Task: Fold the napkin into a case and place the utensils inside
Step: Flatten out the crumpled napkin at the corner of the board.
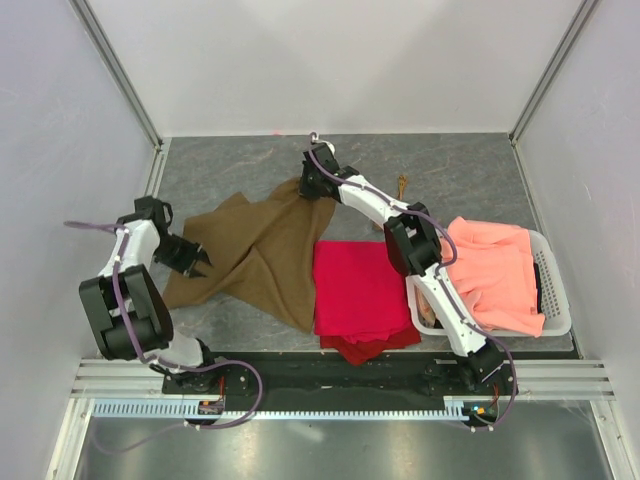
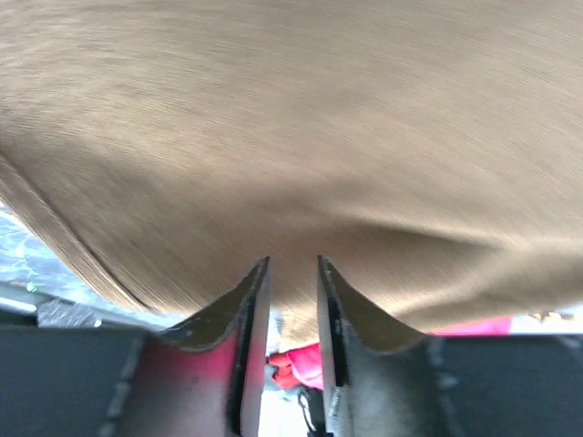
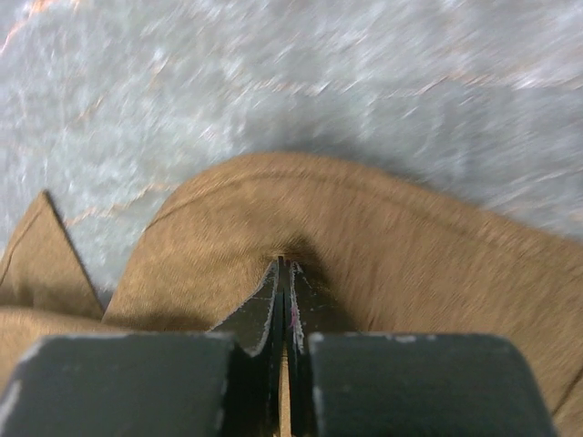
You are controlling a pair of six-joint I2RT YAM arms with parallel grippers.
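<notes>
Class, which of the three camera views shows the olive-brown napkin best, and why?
The top external view: nearly the whole napkin shows there, outline included. The left wrist view shows mostly blurred fabric filling much of the frame; the right wrist view, just one edge pinched in the right gripper.

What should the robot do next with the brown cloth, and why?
Probably close the left gripper on the edge of the olive-brown fabric napkin: its jaws stand open right at it, while the right gripper pinches the far corner.

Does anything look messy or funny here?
Yes. The olive-brown fabric napkin lies rumpled and crooked, its far corner pinched in the right tool. The salmon-orange cloth bulges over the rim of the white plastic basket.
</notes>
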